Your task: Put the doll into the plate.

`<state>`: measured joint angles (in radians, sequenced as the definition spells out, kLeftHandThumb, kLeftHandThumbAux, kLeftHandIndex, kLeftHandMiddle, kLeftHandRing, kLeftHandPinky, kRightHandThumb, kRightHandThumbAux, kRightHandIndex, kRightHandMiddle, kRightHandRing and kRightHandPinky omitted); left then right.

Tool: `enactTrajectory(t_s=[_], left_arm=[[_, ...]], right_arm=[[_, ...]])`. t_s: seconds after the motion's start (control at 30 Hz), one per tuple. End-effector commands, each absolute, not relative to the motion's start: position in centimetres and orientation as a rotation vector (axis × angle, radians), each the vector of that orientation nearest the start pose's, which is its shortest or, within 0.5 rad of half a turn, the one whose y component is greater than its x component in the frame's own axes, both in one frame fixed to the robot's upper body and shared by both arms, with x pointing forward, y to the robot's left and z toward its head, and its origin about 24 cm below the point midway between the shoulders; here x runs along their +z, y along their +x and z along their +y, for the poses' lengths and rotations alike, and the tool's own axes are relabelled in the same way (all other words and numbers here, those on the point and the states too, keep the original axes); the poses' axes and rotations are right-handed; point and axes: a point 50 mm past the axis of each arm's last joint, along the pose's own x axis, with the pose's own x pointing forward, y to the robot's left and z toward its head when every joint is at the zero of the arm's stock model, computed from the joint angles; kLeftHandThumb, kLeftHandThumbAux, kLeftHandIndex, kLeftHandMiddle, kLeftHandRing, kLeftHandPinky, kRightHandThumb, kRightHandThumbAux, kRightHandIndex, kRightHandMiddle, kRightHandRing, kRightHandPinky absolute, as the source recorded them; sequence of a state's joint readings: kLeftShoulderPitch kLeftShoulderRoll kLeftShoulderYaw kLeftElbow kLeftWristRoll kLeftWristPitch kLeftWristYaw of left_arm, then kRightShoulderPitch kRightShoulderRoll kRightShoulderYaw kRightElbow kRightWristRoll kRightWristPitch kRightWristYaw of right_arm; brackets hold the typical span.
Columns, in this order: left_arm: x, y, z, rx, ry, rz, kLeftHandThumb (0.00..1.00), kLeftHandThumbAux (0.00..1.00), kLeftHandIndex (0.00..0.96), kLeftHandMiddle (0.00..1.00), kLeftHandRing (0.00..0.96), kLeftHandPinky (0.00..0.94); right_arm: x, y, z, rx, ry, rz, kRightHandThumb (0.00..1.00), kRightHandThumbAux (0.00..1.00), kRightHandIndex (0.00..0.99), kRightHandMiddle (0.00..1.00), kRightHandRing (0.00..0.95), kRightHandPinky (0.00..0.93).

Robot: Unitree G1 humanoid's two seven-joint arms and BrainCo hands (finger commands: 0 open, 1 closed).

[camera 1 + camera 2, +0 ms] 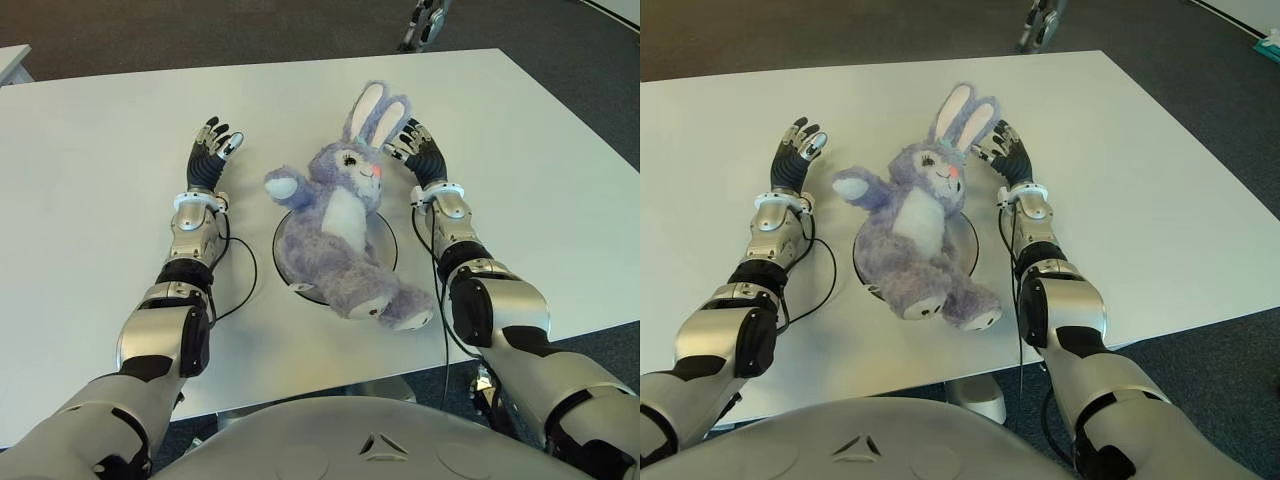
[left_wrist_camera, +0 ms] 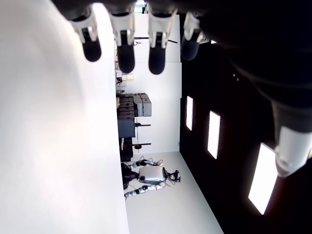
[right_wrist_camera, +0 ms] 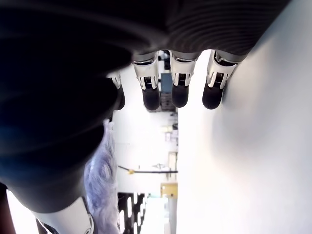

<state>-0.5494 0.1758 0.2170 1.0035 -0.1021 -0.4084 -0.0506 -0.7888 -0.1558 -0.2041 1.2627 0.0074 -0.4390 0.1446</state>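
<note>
A purple and white rabbit doll (image 1: 345, 220) lies on its back across a dark-rimmed light round plate (image 1: 386, 243) in the middle of the white table (image 1: 90, 180). Its ears point away from me and its feet hang over the plate's near rim. My left hand (image 1: 212, 150) shows left of the doll, apart from it, fingers spread and holding nothing. My right hand (image 1: 418, 148) is beside the doll's ears on the right, fingers straight and holding nothing. In the right wrist view the purple fur of the doll (image 3: 100, 180) shows beside the palm.
The table's near edge (image 1: 300, 395) runs just below the plate. Cables trail along both forearms, one looping left of the plate (image 1: 245, 280). Dark carpet lies beyond the table, with a robot's legs (image 1: 425, 22) standing at the far side.
</note>
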Motion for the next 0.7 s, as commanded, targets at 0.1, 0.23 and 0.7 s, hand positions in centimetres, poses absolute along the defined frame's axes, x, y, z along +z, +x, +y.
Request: enactTrajectory(t_s=[0.1, 0.23, 0.7], left_arm=[[-3.55, 29.53, 21.21, 0.162, -0.042, 0.27, 0.002, 0.538, 0.044, 0.143, 0.125, 0.071], [-3.56, 29.47, 21.32, 0.166, -0.037, 0.27, 0.006, 0.533, 0.043, 0.139, 0.122, 0.063], [-3.35, 29.53, 21.8, 0.175, -0.033, 0.264, 0.005, 0.531, 0.042, 0.133, 0.1, 0.013]], right_arm=[[-1.06, 33.72, -16.63, 0.04, 0.033, 0.273, 0.167, 0.774, 0.047, 0.038, 0.025, 0.044], [-1.06, 33.72, -16.62, 0.032, 0.043, 0.271, 0.16, 0.772, 0.047, 0.039, 0.026, 0.042], [-1.01, 33.82, -16.4, 0.027, 0.055, 0.274, 0.158, 0.776, 0.044, 0.041, 0.028, 0.044]])
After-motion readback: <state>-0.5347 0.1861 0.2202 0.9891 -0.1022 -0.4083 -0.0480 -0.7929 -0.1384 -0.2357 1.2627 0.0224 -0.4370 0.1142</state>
